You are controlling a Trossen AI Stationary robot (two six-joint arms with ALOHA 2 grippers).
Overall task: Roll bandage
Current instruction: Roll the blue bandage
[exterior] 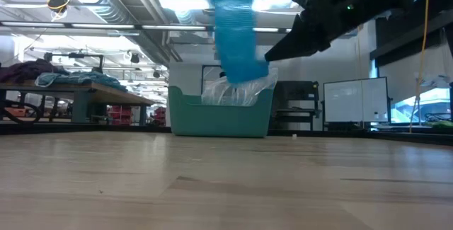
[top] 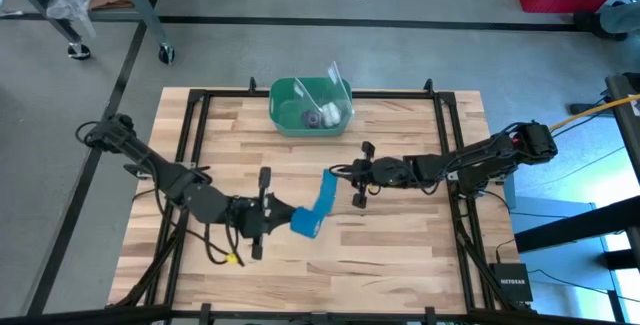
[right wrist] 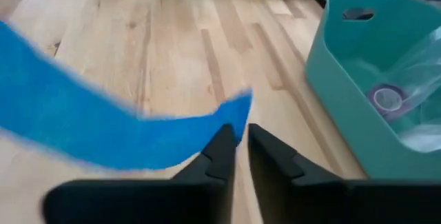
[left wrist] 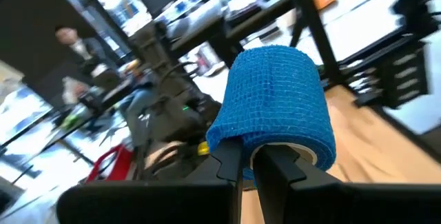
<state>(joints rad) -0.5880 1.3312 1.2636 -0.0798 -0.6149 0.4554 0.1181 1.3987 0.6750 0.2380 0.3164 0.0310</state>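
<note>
The bandage is bright blue, partly wound into a roll. My left gripper is shut on the roll, above the table's middle. A loose strip runs from the roll toward the table's far side. It ends at my right gripper. That gripper stands narrowly open, with bare wood showing between its fingertips. The strip's free end lies by one fingertip, not between the fingers. My left gripper pinches the roll's wall at the rim nearest it between its two fingers, coming level from the table's left. One finger stands before the pale core, the other outside the blue layers. The roll is lifted clear of the table. My right gripper has one fingertip at the strip's free end; I cannot tell whether it touches.
A green bin stands at the table's far middle, with a tape roll and clear plastic inside. Black frame rails run along the table's left, right and far sides. Bare wood lies under the bandage and toward the near edge.
</note>
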